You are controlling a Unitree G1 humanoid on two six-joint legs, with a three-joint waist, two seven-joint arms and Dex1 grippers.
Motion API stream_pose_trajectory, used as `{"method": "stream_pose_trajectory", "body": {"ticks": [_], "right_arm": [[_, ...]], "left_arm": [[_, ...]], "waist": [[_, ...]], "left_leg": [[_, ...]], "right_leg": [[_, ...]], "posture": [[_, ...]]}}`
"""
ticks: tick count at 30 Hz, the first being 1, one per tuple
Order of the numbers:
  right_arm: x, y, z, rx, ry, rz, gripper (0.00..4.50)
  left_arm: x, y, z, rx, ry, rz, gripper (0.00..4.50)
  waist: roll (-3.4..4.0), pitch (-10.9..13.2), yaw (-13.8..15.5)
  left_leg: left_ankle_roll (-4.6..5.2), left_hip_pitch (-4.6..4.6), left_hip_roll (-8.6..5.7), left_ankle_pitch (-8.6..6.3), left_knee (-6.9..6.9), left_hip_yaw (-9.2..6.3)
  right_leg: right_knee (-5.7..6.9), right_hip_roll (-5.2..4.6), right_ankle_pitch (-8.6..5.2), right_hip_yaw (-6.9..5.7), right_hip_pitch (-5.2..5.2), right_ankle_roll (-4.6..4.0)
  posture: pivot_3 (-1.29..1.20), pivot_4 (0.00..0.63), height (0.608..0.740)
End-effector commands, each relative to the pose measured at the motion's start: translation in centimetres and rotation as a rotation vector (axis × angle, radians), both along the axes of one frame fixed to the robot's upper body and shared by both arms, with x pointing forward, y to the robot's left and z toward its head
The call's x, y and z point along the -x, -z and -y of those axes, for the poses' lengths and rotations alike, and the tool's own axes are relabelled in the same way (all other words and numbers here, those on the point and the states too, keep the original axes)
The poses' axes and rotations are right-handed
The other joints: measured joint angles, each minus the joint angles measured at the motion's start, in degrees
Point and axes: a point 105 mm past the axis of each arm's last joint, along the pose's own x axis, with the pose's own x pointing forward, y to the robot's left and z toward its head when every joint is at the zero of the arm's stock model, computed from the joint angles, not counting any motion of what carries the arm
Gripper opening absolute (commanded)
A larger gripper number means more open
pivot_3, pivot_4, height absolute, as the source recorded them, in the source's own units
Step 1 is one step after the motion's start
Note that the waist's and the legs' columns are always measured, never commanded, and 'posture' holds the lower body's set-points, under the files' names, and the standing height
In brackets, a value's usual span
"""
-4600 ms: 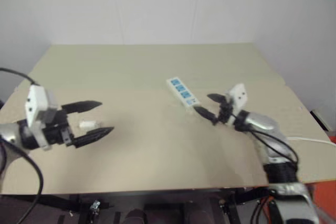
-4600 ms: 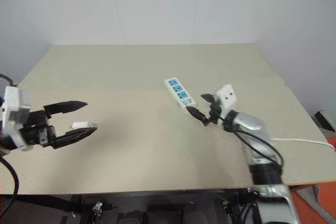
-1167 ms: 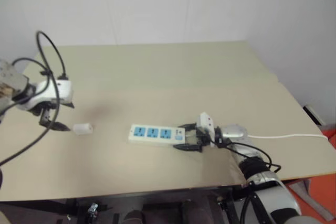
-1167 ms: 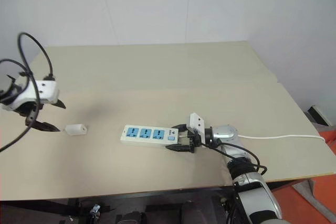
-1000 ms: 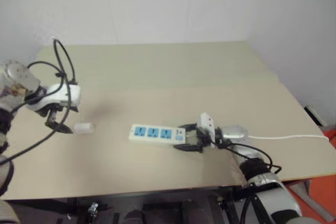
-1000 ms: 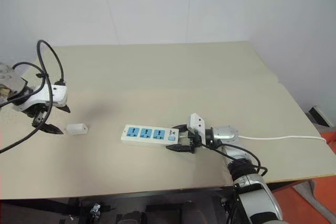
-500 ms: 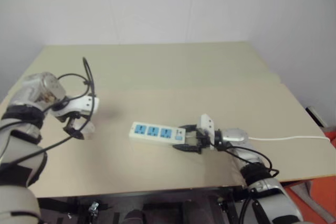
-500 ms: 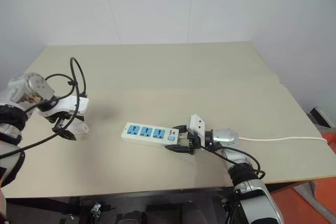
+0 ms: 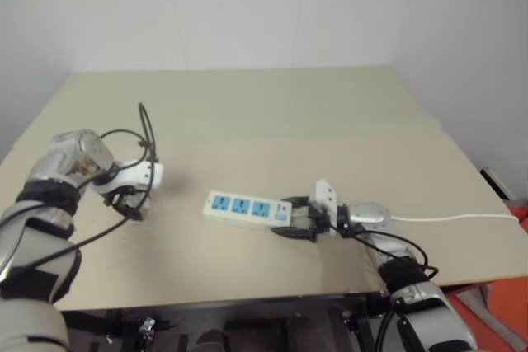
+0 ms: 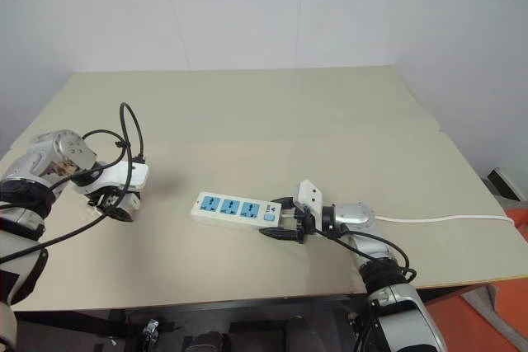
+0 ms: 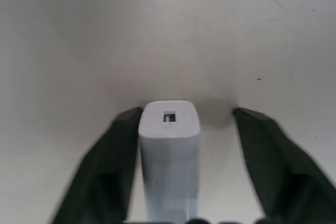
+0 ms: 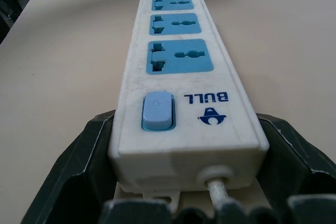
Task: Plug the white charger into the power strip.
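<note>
The left gripper (image 11: pixel 181 129) points steeply down at the table (image 9: pixel 247 105), with the white charger (image 11: pixel 169 156) standing between its two black fingers (image 11: pixel 100 171). One finger lies against the charger's side while the other stands off with a gap, so the jaws are partly drawn in but not clamped on it; the charger is bracketed, not yet held. In the head views this gripper sits near the table's left side, the charger hidden beneath its white module. The right gripper (image 12: pixel 184 182) lies low over the table and is closed on the cord end of the power strip (image 9: pixel 247 208), a finger pressed against each long side just behind the switch, pinning it flat. The strip lies across the middle of the table with its three blue socket faces (image 12: pixel 180 55) up and its thin white cord (image 9: pixel 450 218) trailing off to the right; the charger rests well apart from its far end. The step in hand looks like securing the charger. To do it well, the free finger should close squarely on the flat side so the block is not tipped or pushed askew, and the grip should sit low enough to leave the charger firm. Which end bears the prongs cannot be told, so orientation needs checking before carrying it to a socket.
</note>
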Motion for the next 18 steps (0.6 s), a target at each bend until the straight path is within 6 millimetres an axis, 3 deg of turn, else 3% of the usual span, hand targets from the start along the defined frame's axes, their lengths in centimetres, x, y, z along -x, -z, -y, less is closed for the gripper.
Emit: {"method": "stream_pose_trajectory", "body": {"ticks": [1,3,8,15,18], "right_arm": [[0.0,-0.9,0.0,-0.027,0.001,0.024,3.42],[0.0,-0.9,0.0,-0.028,0.002,0.023,3.42],[0.0,-0.8,0.0,-0.026,0.007,0.028,3.42],[0.7,-0.4,0.1,0.007,-0.06,0.024,3.42],[0.9,-0.2,0.1,0.027,-0.102,0.021,3.42]], "left_arm": [[-0.1,-0.1,0.2,-0.012,0.017,0.002,1.73],[-0.3,-0.4,0.3,-0.011,0.018,0.011,1.08],[-0.8,-1.5,1.1,0.03,0.033,0.042,1.02],[-2.1,-9.0,7.6,0.494,0.102,0.194,1.02],[-1.6,-10.7,9.2,0.632,0.13,0.21,1.02]], "waist": [[0.0,0.0,0.01],[0.0,0.0,0.03],[0.0,0.0,0.05],[-0.01,0.0,0.07],[-0.01,0.0,-0.11]], "left_leg": [[0.0,0.02,0.0,0.0,0.0,0.0],[0.0,0.03,0.0,0.0,0.0,0.0],[0.0,0.03,0.0,0.0,0.0,0.0],[0.0,-0.19,-0.01,0.0,0.13,-0.1],[0.0,-0.16,0.0,-0.01,0.13,-0.09]], "right_leg": [[0.0,0.0,0.0,0.0,0.02,0.0],[0.0,0.0,0.0,0.0,0.03,0.0],[0.0,0.0,0.0,-0.01,0.04,0.0],[-0.03,-0.02,0.0,-0.12,-0.03,0.0],[-0.02,-0.04,-0.01,-0.1,-0.03,0.02]], "posture": [[0.0,0.15,0.74],[0.0,0.15,0.74],[0.0,0.15,0.74],[0.0,0.15,0.74],[0.0,0.15,0.74]]}}
